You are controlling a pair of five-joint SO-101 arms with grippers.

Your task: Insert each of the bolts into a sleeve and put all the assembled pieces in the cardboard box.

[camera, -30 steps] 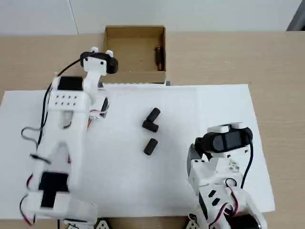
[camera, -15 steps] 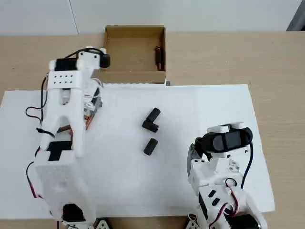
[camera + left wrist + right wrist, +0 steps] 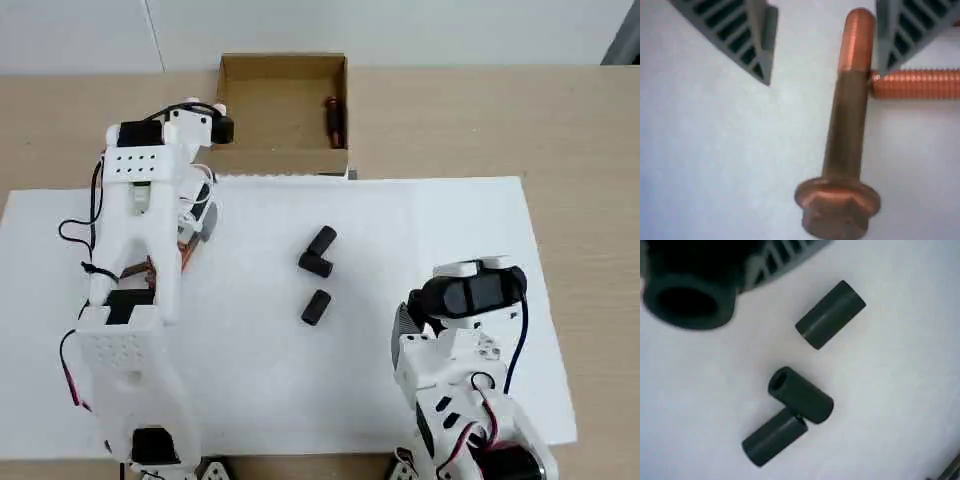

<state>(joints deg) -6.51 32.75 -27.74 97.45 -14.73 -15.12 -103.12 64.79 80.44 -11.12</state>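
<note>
Left claw (image 3: 820,70) shifted; bolt (image 3: 845,145) tip faces it.

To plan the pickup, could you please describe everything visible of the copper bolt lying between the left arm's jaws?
The copper bolt looks metallic, with a flanged hex head, a smooth shank and a threaded tip. It lies flat on the white sheet, between the open jaws of the left gripper, with one jaw close beside its tip. Where its thread begins, it touches the end of a second bolt lying crosswise to it.

White sheet (image 3: 450,220) — over tan wooden table (image 3: 580,120)
</note>
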